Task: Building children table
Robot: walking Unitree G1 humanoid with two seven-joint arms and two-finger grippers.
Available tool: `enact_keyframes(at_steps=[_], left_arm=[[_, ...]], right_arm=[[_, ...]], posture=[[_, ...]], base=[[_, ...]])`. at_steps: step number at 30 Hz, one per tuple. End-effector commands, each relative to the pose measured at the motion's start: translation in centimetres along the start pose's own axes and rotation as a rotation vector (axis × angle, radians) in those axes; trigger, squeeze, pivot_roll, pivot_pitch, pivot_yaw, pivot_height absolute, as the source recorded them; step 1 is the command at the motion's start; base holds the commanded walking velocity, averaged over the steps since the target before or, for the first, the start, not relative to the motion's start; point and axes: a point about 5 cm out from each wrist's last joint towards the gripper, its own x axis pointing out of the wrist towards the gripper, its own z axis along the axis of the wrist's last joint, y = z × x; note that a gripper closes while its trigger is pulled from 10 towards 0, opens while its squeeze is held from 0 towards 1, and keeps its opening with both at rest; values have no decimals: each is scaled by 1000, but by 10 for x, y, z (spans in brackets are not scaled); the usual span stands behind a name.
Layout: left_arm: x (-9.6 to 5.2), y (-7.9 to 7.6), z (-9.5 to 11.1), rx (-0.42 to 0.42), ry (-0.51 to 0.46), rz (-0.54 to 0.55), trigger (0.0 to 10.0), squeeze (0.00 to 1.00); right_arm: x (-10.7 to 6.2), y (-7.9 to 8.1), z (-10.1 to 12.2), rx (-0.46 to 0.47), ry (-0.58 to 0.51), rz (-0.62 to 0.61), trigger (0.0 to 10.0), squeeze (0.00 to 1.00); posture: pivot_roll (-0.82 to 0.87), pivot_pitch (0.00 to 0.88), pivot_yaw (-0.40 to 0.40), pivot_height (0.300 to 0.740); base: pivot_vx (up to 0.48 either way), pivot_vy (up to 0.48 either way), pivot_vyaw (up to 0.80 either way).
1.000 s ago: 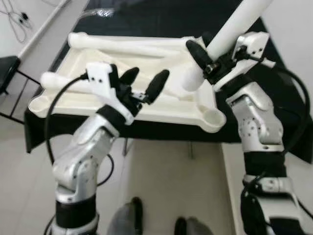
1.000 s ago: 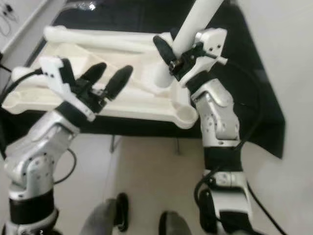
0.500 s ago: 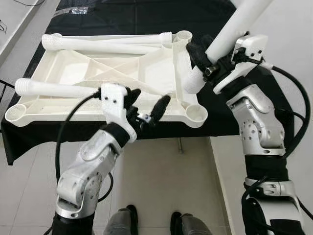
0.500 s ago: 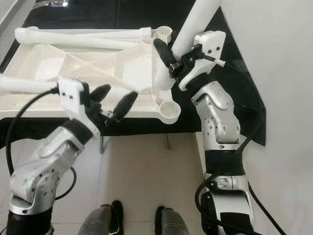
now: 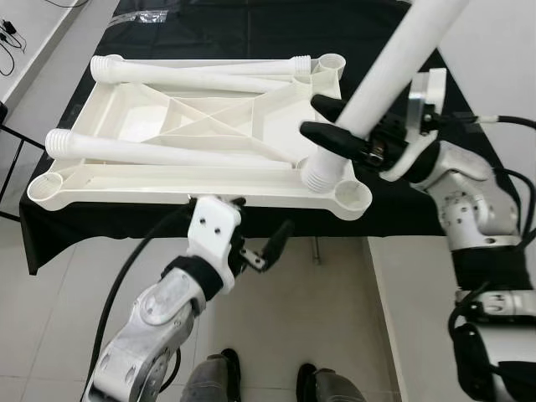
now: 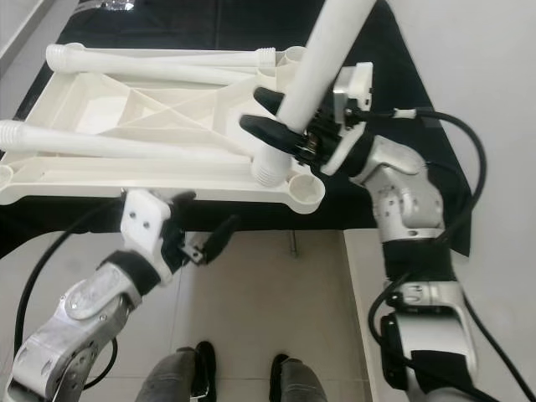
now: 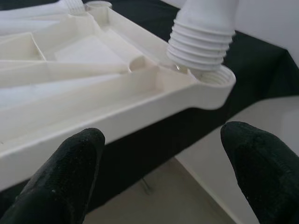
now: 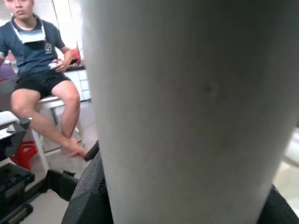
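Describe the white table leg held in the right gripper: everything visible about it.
The table leg is a long, smooth white tube that looks like plastic, ending in a ribbed, threaded lower end. It is tilted, its top leaning up and away out of frame. The right gripper is shut on it a little above the threads. The threaded end sits just over the near right corner socket of the upturned white tabletop; whether it touches the socket rim cannot be told.
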Motion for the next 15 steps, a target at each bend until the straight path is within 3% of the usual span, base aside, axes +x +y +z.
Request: enact_keyframes(at_steps=[1, 7, 9, 15], left_arm=[[-5, -5, -3, 22, 17, -17, 10000, 0], [-19, -16, -10, 26, 28, -53, 10000, 0], [-31, -25, -12, -43, 15, -152, 10000, 0], [-44, -32, -21, -67, 58, -235, 10000, 0]], right_arm=[[-1, 0, 2, 1, 13, 42, 10000, 0], [-7, -2, 8, -1, 58, 170, 10000, 0], [-8, -9, 26, -36, 36, 200, 10000, 0], [-10, -18, 55, -136, 9, 248, 10000, 0]], posture=[[75, 368, -8, 740], [83, 407, -1, 740], [92, 447, 11, 740], [111, 495, 34, 740]], base=[[0, 0, 0], [0, 0, 0], [0, 0, 0], [0, 0, 0]])
